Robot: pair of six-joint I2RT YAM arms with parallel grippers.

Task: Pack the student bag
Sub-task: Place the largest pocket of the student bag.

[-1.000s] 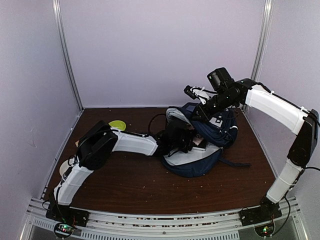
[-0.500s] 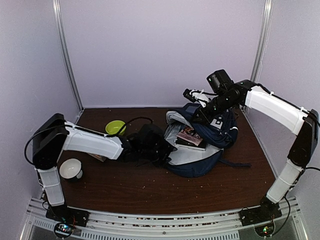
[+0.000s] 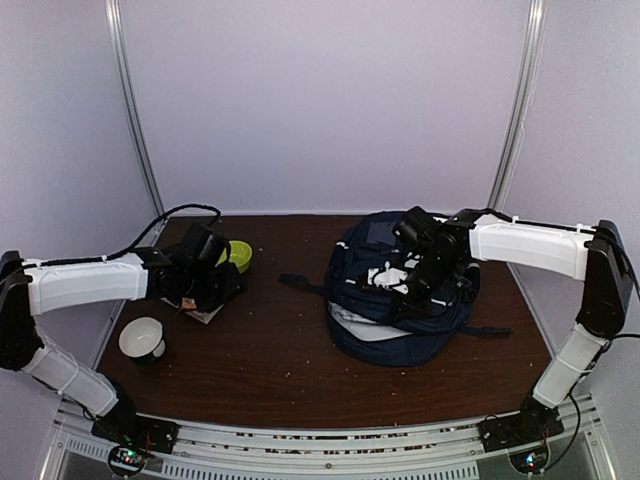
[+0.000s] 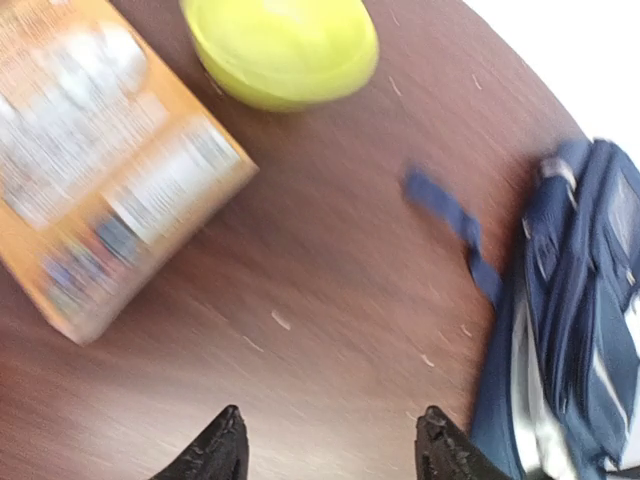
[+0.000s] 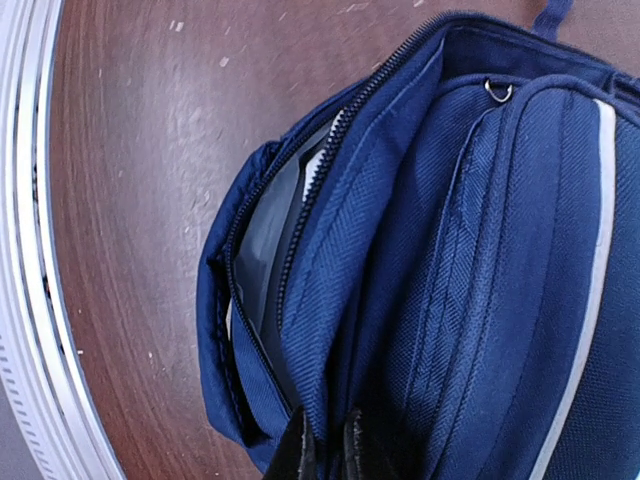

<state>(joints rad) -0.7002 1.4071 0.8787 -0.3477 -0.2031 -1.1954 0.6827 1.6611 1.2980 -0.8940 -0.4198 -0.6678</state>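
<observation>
Two claws. Left claw (image 4: 330, 428): part open, empty, pulled back from bag (image 3: 395, 335) to box (image 4: 90, 170), desk (image 3: 290, 365) left; next pickup likely. Right claw (image 5: 326, 448): pinching bag flap, now lowered. Bag: right of centre.

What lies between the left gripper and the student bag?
Between the left gripper and the student bag lies bare table, except the bag's loose strap; top and left wrist views show it.
</observation>
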